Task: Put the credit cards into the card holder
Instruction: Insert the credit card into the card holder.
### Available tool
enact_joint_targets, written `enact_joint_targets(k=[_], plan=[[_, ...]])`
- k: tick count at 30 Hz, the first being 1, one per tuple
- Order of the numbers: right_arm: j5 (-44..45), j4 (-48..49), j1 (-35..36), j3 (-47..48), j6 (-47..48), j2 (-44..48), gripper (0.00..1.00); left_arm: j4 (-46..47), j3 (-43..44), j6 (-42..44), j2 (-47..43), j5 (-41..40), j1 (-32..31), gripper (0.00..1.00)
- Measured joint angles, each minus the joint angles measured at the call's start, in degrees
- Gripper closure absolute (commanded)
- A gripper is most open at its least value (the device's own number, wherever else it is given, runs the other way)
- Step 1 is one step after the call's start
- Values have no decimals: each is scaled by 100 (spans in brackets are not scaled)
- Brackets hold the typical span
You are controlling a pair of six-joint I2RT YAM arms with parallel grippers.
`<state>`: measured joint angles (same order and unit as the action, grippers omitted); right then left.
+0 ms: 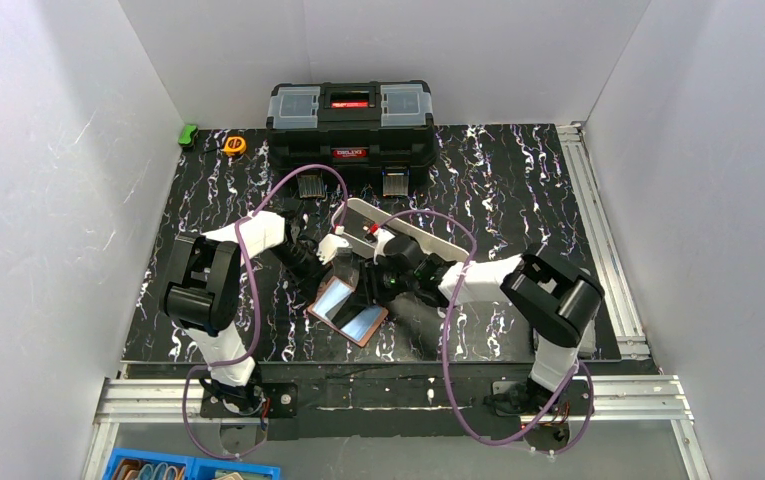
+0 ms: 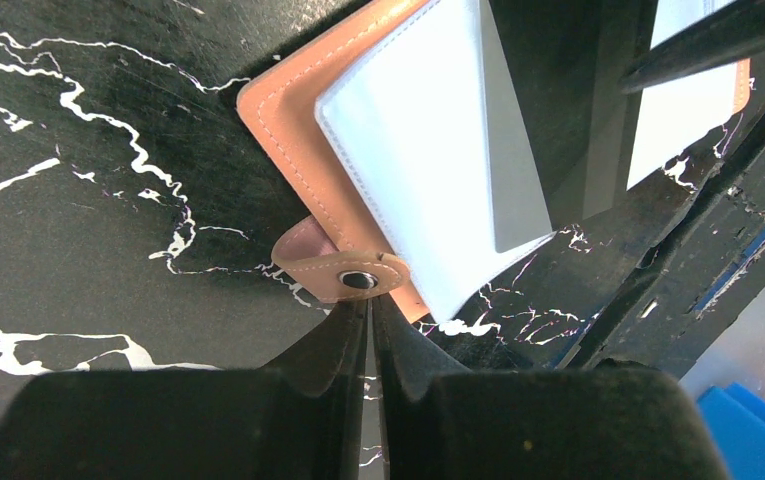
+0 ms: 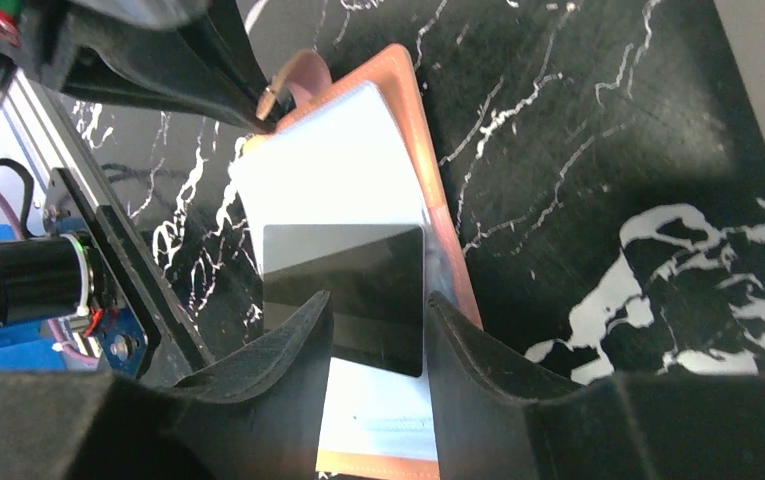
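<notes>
- Now, on the left, your left pincer (image 2: 368, 318) is closed tight on the snap tab (image 2: 343, 272) of the card holder (image 2: 278, 110) and anchors that side against the table (image 2: 78, 150). Grip firmly there and do not drag. If the tab slips, the wallet will likely skid under the card's push.
- At the middle of the table the card holder lies open, just near of the two pincers, with tan leather around the edge and a pale sleeve (image 2: 428, 150) facing up. Find the mouth of that sleeve in the right wrist view before you commit. The pictures do not show exactly where its lip runs.
- Further right, the credit card (image 3: 343, 285) looks dark and glossy in the right wrist view. It sits low over the pale sleeve, roughly square with the wallet's long edges. I cannot tell whether its leading edge is under the lip.
- On the right, your right pincer (image 3: 378, 305) stands about half open with the card under its fingertips, reaching well past the left finger. Slide it slowly along the sleeve, probably toward the left pincer. Hold the card low and level so that no corner catches the stitching.
- Lift off only when most of the card is tucked in. Then nudge the rest home with a fingertip.
</notes>
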<state>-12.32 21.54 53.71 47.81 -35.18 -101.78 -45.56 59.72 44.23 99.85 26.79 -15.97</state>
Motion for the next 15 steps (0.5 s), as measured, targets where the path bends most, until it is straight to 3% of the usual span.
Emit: enact_joint_targets(k=[15], plan=[[-195,160,-2,225,-79,-269,57,-4,2,0,2,0,0,94]])
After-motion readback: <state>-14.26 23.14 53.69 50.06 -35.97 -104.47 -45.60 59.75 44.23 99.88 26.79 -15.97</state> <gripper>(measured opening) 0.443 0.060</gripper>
